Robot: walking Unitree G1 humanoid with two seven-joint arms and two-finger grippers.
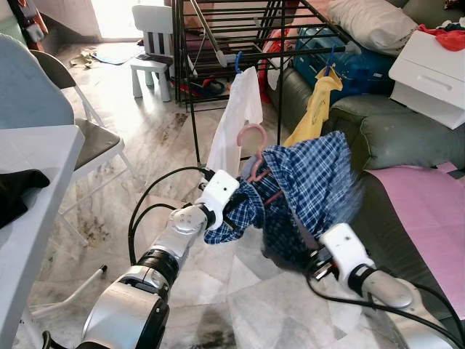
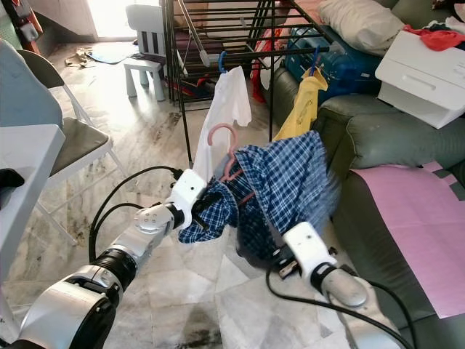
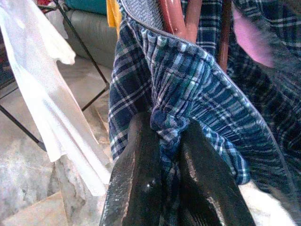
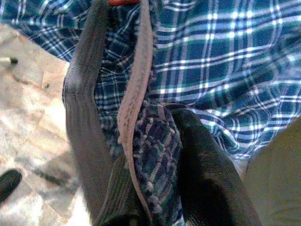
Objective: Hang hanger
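Left end effector (image 3: 164,165) clamped on blue plaid shirt (image 1: 312,182); right end effector (image 4: 155,188) pinching its hem. Pink hanger (image 1: 253,145) between them, hook upward. Lift evenly, steer hook onto drying rack (image 1: 240,33) rail beyond.

Around the work area I see a cluttered living room with marble floor tiles.

I see a black drying rack (image 1: 240,29) holding a white shirt (image 1: 236,116) and a yellow garment (image 1: 314,109), a green sofa (image 1: 396,138) under a pink sheet (image 1: 429,211), a white drawer unit (image 1: 432,73), a folding chair (image 1: 87,138), and a small white child's chair (image 1: 152,51) behind.
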